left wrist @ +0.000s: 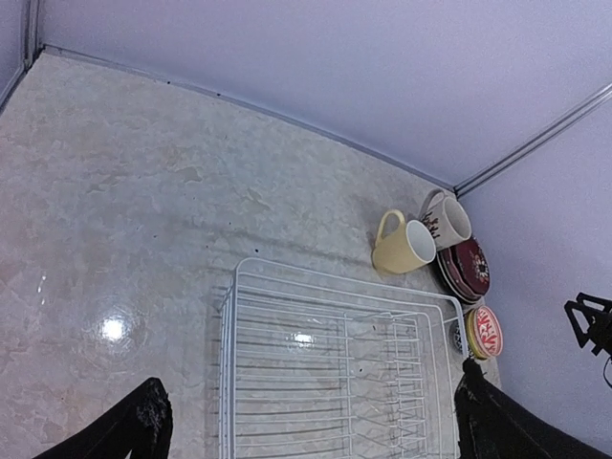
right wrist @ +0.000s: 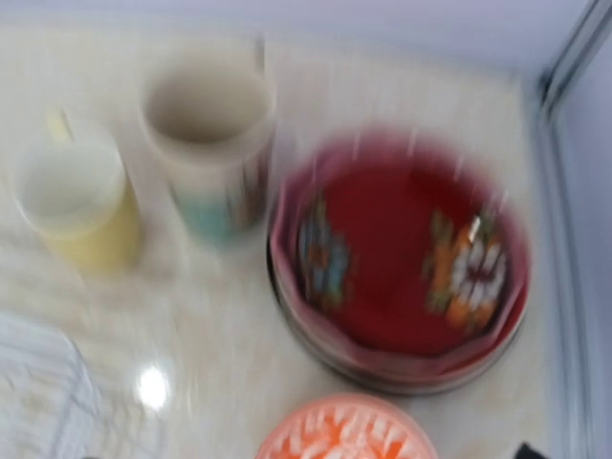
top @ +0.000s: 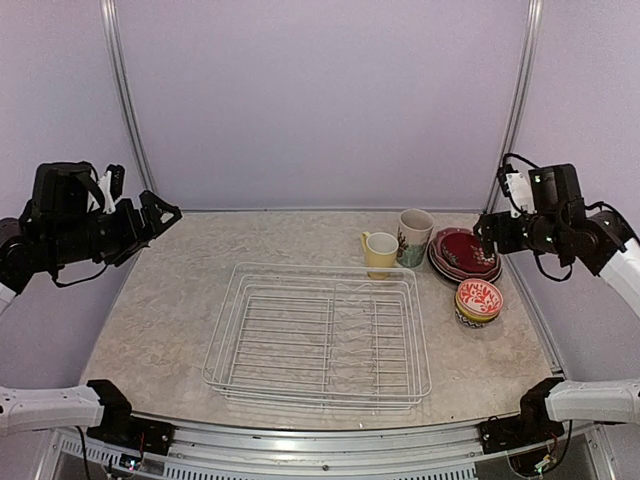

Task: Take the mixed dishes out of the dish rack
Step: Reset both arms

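The wire dish rack (top: 222, 330) lies in the middle of the table and holds nothing; the left wrist view looks down on it (left wrist: 229, 363). The dishes stand to its back right: a pale yellow mug (top: 380, 248) (left wrist: 404, 246), a tall floral cup (top: 414, 235) (right wrist: 212, 143), a stack of plates with a maroon one on top (top: 465, 253) (right wrist: 402, 258), and a red-patterned bowl (top: 478, 298) (right wrist: 344, 435) on top of other bowls. My left gripper (top: 160, 215) hangs open high over the table's left edge. My right gripper (top: 487, 235) is open above the plates, empty; its view is blurred.
The purple back wall and two slanting metal rails (top: 125, 100) close in the table at the back. The right rail (top: 515, 100) runs down just behind the plates. The arm bases sit at the near edge.
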`<state>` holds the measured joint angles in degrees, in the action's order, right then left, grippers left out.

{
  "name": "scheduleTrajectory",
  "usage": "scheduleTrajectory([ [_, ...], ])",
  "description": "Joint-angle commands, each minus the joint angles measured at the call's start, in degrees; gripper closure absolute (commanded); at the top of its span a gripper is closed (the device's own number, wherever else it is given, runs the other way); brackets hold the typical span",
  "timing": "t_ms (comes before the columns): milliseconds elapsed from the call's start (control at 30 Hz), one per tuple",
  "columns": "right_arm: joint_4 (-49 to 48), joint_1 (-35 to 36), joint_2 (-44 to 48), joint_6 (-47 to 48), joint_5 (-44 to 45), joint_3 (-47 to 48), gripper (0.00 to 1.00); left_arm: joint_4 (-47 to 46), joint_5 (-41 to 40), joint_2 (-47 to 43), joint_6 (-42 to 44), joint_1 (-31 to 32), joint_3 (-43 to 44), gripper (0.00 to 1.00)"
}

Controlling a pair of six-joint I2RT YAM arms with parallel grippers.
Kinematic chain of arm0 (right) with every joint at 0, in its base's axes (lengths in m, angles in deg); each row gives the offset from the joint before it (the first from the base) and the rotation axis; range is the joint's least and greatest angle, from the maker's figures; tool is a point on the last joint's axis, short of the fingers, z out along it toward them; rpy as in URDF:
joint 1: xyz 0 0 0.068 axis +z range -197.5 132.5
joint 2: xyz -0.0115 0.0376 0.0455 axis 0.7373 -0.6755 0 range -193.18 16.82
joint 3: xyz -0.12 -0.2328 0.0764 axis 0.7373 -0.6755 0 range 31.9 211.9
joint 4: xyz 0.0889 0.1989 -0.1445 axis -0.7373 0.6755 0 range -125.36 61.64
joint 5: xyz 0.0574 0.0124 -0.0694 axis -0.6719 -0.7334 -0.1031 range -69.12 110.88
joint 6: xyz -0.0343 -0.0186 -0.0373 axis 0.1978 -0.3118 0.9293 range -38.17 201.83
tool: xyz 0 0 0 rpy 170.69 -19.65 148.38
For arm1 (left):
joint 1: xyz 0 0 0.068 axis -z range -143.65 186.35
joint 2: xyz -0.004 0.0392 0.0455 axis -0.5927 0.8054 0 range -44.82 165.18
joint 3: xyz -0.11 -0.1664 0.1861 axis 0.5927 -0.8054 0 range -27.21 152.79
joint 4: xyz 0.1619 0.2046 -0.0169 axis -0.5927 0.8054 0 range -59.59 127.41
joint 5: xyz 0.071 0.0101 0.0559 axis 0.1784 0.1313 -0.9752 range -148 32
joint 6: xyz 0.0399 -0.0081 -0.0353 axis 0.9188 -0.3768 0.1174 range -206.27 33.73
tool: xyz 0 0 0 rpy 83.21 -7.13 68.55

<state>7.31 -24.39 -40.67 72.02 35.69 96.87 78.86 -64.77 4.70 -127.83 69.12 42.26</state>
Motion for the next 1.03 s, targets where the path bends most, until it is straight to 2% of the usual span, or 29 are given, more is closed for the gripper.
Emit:
scheduleTrajectory([
  [0, -5.5, -0.3, 8.7, 2.6, 0.4, 2.6, 0.01, -1.2, -0.4, -2.6, 5.9, -0.4, 4.0, 0.01],
  [167, -11.7, -0.2, 16.8, 5.7, -4.0, 4.6, 0.00, -6.0, 1.3, -7.1, 10.1, -0.4, 5.5, 0.01],
  [467, -18.0, -0.3, 26.8, 7.1, -5.5, 6.2, 0.00, -13.9, 2.5, -16.5, 14.2, -0.4, 6.1, 0.01],
  [800, -16.1, -0.2, 27.2, 6.8, -4.0, 8.4, 0.00, -15.7, 0.3, -22.7, 14.6, -0.4, 5.2, 0.01],
  [867, -16.4, -0.2, 27.5, 6.4, -2.8, 8.0, 0.00, -15.9, 0.2, -23.2, 14.4, -0.4, 4.7, 0.01],
  [1000, -15.7, -0.2, 28.4, 5.1, 7.9, 4.1, 0.00, -15.9, -0.1, -23.5, 14.2, -0.4, 4.4, 0.01],
])
